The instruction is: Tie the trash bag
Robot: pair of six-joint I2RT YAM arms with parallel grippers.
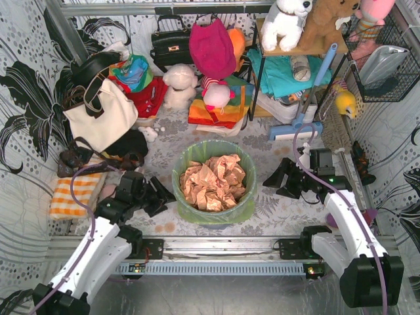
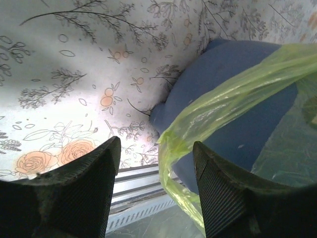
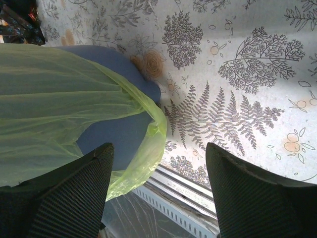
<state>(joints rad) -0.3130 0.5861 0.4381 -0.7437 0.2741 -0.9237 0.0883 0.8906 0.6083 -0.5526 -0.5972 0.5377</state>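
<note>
The light-green trash bag (image 1: 197, 155) lines a round blue-grey bin (image 1: 210, 215) in the middle of the table, its rim folded over the bin's edge. Crumpled tan-orange paper (image 1: 212, 182) fills it. My left gripper (image 1: 162, 195) is open and empty just left of the bin. In the left wrist view the bag's hanging edge (image 2: 223, 106) passes between its fingers (image 2: 89, 183). My right gripper (image 1: 274, 182) is open and empty a little right of the bin. In the right wrist view the bag's folded rim (image 3: 74, 109) lies by the left finger (image 3: 74, 193).
Handbags (image 1: 98, 111), plush toys (image 1: 180, 85) and folded clothes crowd the back. An orange-striped cloth (image 1: 73, 195) lies at the left. A shelf rack (image 1: 295, 65) and a blue mop (image 1: 298, 125) stand at the back right. A metal rail (image 1: 216, 246) runs along the near edge.
</note>
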